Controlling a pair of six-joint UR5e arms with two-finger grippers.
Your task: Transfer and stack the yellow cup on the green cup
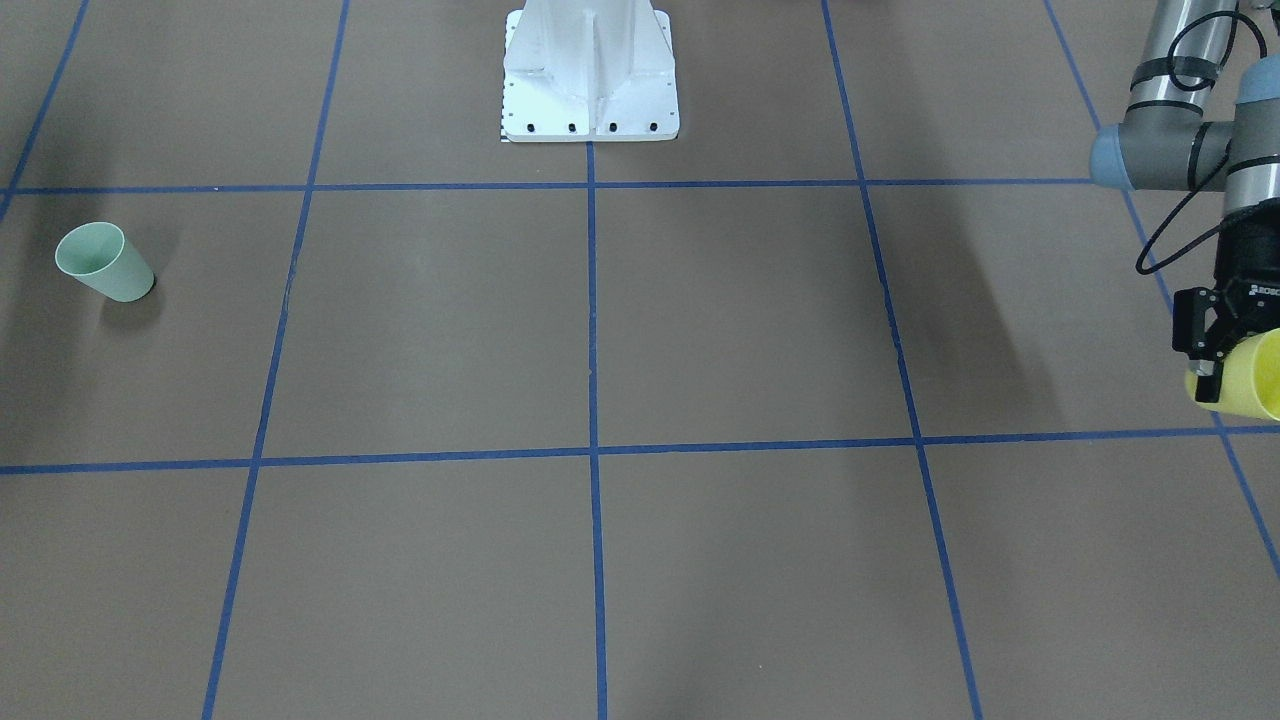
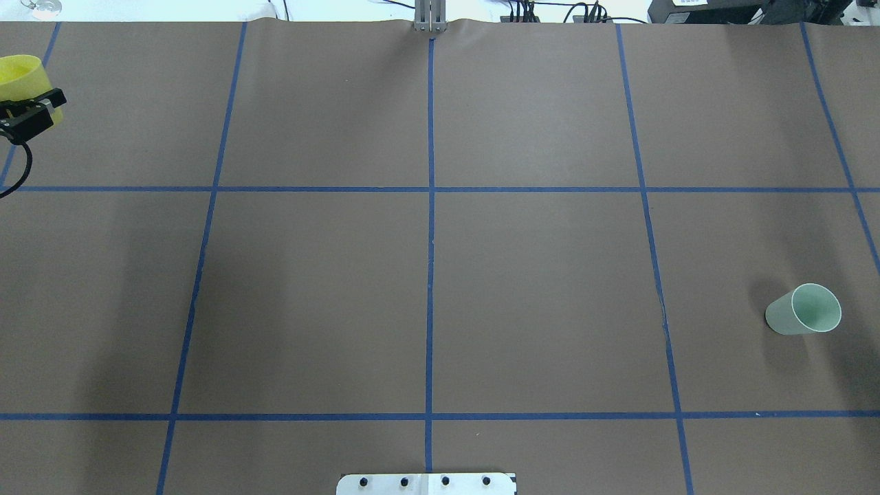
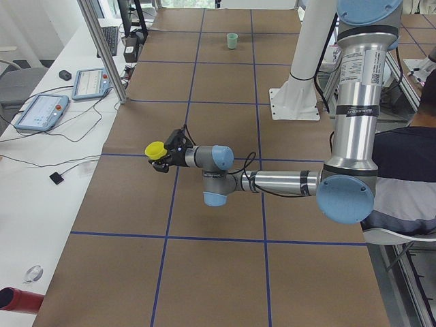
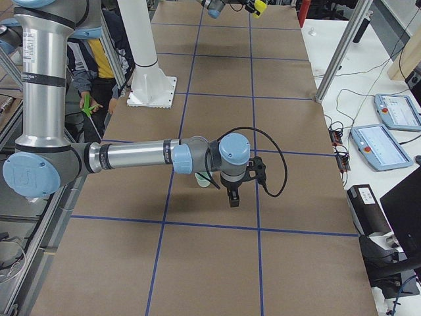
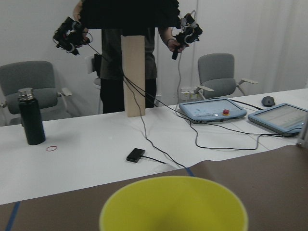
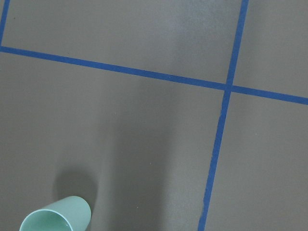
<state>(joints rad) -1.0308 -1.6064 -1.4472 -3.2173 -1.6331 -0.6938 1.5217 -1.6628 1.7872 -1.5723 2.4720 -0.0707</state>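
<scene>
1. Gripping the yellow cup (image 1: 1258, 378) from the side, the left gripper (image 1: 1215, 350) has its black fingers clamped against the smooth tapered wall, and the cup's round mouth faces sideways.
2. In the overhead view the yellow cup sits between 9 and 10 o'clock from the table's centre, at the far left edge. In the left side view it appears to be held well above the surface.
3. The left wrist camera looks across the cup's bright, glossy rim. Beyond it are a white bench with a black flask (image 5: 31, 118), trailing cables and two flat grey consoles, and a person (image 5: 127, 53) standing behind.
4. The green cup (image 2: 801, 311) is pale mint, plain and without a handle. It stands mouth up on its narrow base, just past 3 o'clock from the centre in the overhead view and well apart from the yellow cup.
5. The right gripper (image 4: 233, 196) points down at the table just beside the green cup. It shows only in the right side view, and its fingers are apart.
6. The right wrist camera catches the green cup's thin circular rim at about 7 o'clock in its frame.
7. The table (image 2: 309, 295) has a matte brown cover, paper-like, divided into squares by blue tape lines (image 2: 430, 275).
8. A white metal base plate (image 1: 590, 90) with a row of dark bolts sits at 12 o'clock in the front-facing view.
</scene>
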